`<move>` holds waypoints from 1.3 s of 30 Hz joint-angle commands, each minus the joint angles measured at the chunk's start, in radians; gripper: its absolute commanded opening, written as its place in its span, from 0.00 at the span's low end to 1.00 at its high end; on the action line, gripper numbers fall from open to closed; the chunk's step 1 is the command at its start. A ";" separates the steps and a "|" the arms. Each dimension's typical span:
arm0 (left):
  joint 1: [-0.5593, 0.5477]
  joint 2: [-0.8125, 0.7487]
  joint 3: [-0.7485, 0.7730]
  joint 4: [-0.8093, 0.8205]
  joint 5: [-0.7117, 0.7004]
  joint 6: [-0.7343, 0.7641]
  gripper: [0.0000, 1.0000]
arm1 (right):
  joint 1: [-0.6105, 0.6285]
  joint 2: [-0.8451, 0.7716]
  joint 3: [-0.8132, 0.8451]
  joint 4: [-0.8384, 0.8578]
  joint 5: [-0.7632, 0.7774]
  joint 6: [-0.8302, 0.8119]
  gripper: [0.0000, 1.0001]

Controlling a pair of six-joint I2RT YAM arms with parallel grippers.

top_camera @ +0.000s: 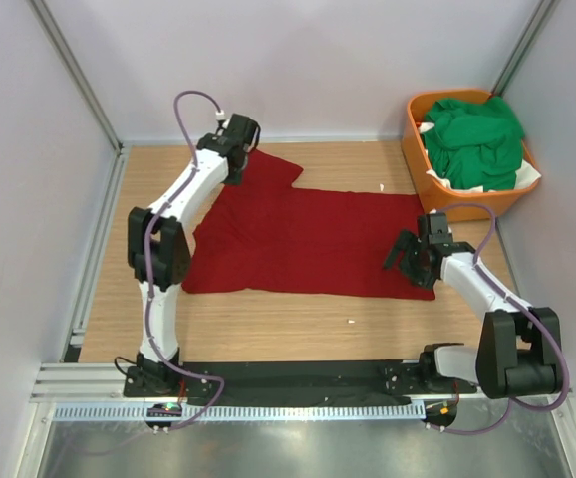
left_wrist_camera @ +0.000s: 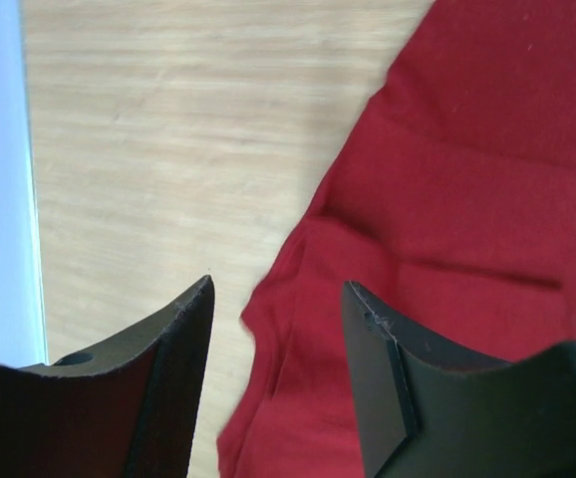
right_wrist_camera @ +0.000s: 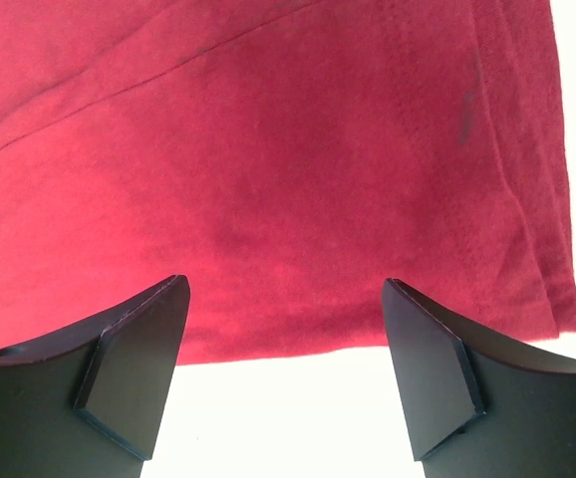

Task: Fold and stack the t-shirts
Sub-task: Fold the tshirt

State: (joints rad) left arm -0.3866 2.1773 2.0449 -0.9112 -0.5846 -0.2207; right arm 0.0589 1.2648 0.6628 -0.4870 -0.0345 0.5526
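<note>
Red t-shirt [top_camera: 308, 244] lies under left tool [left_wrist_camera: 278, 289] and right tool [right_wrist_camera: 283, 284].

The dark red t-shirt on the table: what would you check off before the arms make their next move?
1. Dark red cotton t-shirt lies spread on the wooden table, no big bunching: ok.
2. Left gripper open, nothing between its jaws, over the shirt's edge: ok.
3. Right gripper open and empty, above the shirt's hem: ok.
4. Bright green t-shirts sit in the orange plastic basket, apart from the red one: ok.
5. Second sleeve laid out flat: cannot tell, only one sleeve shows.
</note>
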 commanded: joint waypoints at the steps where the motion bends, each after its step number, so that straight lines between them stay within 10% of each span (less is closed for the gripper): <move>1: 0.006 -0.209 -0.105 -0.023 -0.017 -0.115 0.56 | 0.022 -0.077 0.066 -0.039 -0.004 0.003 0.84; 9: 0.006 -0.451 -0.701 0.152 0.186 -0.390 0.55 | 0.136 -0.107 0.155 -0.016 -0.060 0.024 0.85; 26: 0.006 -0.445 -1.064 0.224 0.223 -0.575 0.50 | 0.191 0.218 0.127 0.165 -0.079 0.010 0.85; 39: -0.017 -0.797 -1.368 0.169 0.272 -0.710 0.48 | 0.222 0.183 -0.026 0.133 -0.021 0.107 0.87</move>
State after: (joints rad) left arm -0.3935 1.4269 0.7326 -0.6037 -0.2863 -0.8726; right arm 0.2695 1.4696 0.7338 -0.2729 -0.0902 0.6083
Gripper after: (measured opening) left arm 0.470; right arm 0.858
